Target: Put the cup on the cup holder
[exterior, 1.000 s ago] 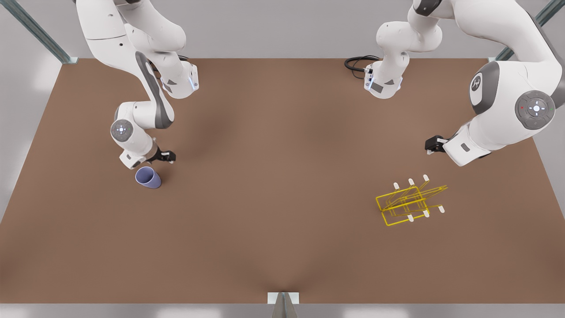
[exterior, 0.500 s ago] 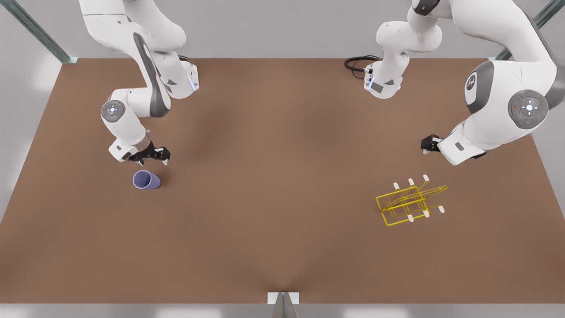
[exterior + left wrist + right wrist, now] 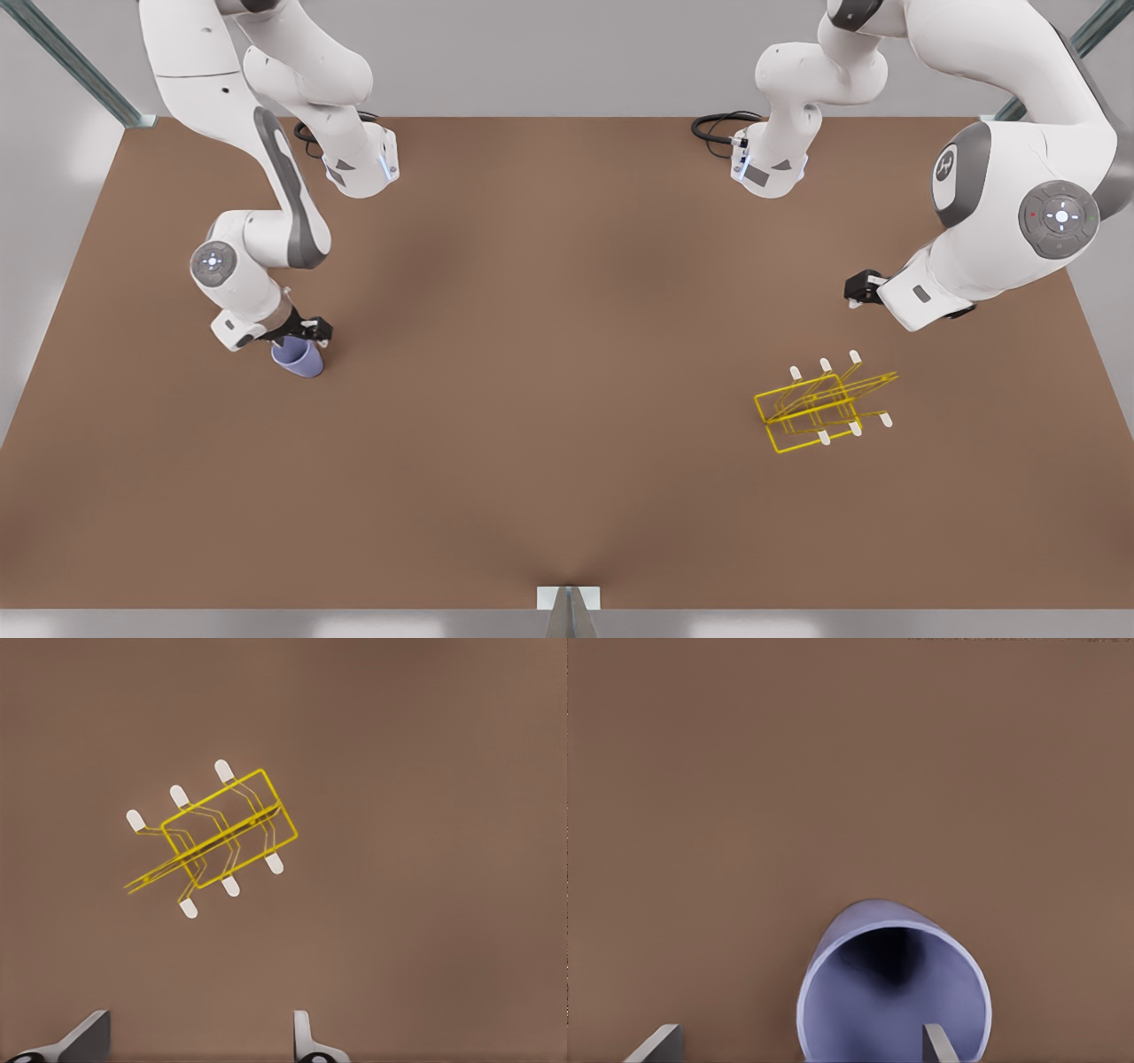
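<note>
the cup (image 3: 299, 359) stands on the brown bench (image 3: 549, 461) at the front view's left, well apart from the cup holder (image 3: 819, 408), which sits on the bench at the front view's right. the cup is lavender-blue and tapered, and its upper part is hidden in the front view by the right gripper (image 3: 301, 335), which hangs right over it. in the right wrist view the cup (image 3: 893, 992) shows its open mouth toward the camera, with the dark inside visible. the right gripper (image 3: 802, 1045) has its jaws apart: one fingertip (image 3: 656, 1043) lies off to one side of the cup, clear of it, and the other fingertip (image 3: 939, 1045) overlaps the cup's open mouth in the picture. whether that finger touches the rim cannot be told.

the left gripper (image 3: 855, 291) hangs above the bench at the front view's right, near the cup holder but not over it, and that arm waits. in the left wrist view the cup holder (image 3: 213, 837) is a thin yellow wire rack with a rectangular base and six white-capped prongs, three to each side. the left gripper (image 3: 195, 1041) has its jaws wide apart with nothing between them.
</note>
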Action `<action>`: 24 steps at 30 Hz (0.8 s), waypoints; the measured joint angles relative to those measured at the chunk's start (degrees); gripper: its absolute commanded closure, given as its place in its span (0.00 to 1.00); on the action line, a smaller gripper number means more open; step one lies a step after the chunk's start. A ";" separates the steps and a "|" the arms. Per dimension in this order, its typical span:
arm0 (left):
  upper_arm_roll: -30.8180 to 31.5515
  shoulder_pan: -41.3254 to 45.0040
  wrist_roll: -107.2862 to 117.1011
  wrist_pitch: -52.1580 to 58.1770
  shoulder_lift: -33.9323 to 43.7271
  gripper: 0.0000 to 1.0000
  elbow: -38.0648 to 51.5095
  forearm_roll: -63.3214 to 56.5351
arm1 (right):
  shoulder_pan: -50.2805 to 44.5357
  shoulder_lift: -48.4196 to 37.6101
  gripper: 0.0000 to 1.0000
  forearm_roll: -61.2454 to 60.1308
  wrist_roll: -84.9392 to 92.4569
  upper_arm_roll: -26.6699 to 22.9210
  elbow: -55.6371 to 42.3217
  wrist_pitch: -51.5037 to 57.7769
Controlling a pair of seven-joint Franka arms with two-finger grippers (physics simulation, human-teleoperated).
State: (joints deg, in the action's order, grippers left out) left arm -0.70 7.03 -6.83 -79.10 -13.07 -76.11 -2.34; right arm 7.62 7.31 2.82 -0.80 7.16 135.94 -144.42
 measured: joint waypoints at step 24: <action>0.00 0.00 -0.13 0.18 0.00 0.00 -0.03 0.05 | 0.19 4.23 0.41 0.06 0.78 -0.04 2.14 -3.09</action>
State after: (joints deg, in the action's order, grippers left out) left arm -0.70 7.03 -6.96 -78.93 -13.07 -76.14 -2.29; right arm 7.81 11.55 2.89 -0.02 7.11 138.08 -147.51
